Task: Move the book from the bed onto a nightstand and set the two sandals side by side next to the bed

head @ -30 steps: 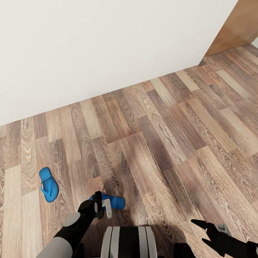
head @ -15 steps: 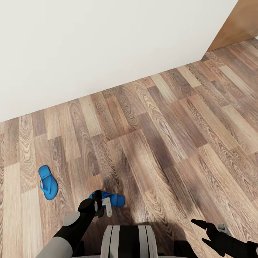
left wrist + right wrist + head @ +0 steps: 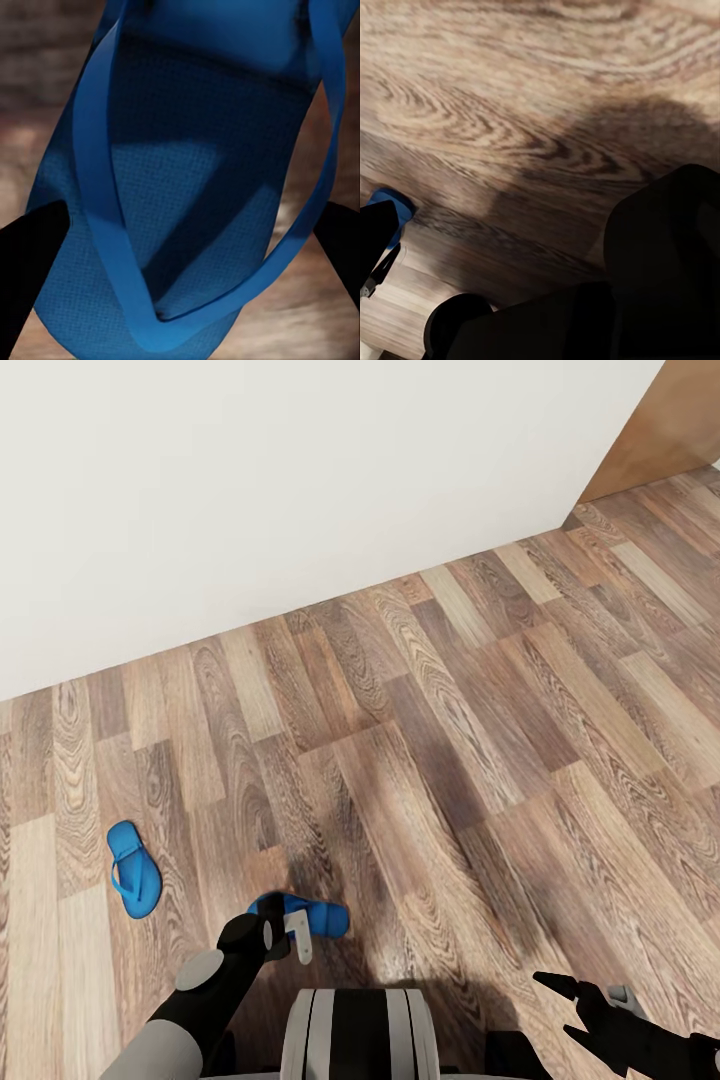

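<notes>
Right now left gripper [image 3: 283, 932] low over near sandal [image 3: 315, 920] on floor [image 3: 450, 760], fingers [image 3: 34, 262] spread either side of sole, not clamped; second sandal [image 3: 133, 870] well apart, nearer wall [image 3: 250, 480]. Risk: pads catch thin strap [image 3: 101, 202] alone, flat sole slips. Right gripper [image 3: 575, 1005] open, idle

Two blue sandals lie on the wood-plank floor [image 3: 480, 760]: one sandal [image 3: 133, 880] off to the left, the other sandal [image 3: 318, 918] by the left gripper [image 3: 285, 940]. Two grippers are in view, counting the right gripper [image 3: 560, 1005].
</notes>
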Controlling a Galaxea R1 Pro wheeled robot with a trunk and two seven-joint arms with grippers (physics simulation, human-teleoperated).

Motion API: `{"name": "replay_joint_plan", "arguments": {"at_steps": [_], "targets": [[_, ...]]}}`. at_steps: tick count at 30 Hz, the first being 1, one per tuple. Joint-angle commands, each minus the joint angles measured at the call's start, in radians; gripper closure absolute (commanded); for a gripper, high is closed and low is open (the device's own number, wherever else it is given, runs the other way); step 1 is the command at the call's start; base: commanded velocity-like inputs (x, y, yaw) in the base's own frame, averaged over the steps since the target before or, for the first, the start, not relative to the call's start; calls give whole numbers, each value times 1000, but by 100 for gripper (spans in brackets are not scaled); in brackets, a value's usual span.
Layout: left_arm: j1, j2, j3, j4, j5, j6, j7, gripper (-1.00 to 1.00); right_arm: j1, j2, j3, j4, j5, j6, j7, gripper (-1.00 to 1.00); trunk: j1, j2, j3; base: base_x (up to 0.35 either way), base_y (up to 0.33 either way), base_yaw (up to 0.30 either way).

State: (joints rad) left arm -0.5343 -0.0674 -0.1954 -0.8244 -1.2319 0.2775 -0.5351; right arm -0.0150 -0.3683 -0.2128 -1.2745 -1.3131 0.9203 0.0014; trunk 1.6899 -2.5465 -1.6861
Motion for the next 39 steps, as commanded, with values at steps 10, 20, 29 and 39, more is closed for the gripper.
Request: {"name": "replay_joint_plan", "arguments": {"at_steps": [10, 20, 29, 39], "targets": [[0, -1, -4, 23, 8, 6, -6, 100, 0, 0, -2, 0, 0, 5, 0, -100, 0, 0, -1, 0, 0, 0], [0, -2, -4, 22, 8, 6, -6, 100, 0, 0, -2, 0, 0, 5, 0, -100, 0, 0, -1, 0, 0, 0], [0, -2, -4, 22, 8, 6, -6, 100, 0, 0, -2, 0, 0, 5, 0, -100, 0, 0, -1, 0, 0, 0], [0, -2, -4, 23, 8, 6, -6, 100, 0, 0, -2, 0, 0, 5, 0, -100, 0, 0, -1, 0, 0, 0]]}}
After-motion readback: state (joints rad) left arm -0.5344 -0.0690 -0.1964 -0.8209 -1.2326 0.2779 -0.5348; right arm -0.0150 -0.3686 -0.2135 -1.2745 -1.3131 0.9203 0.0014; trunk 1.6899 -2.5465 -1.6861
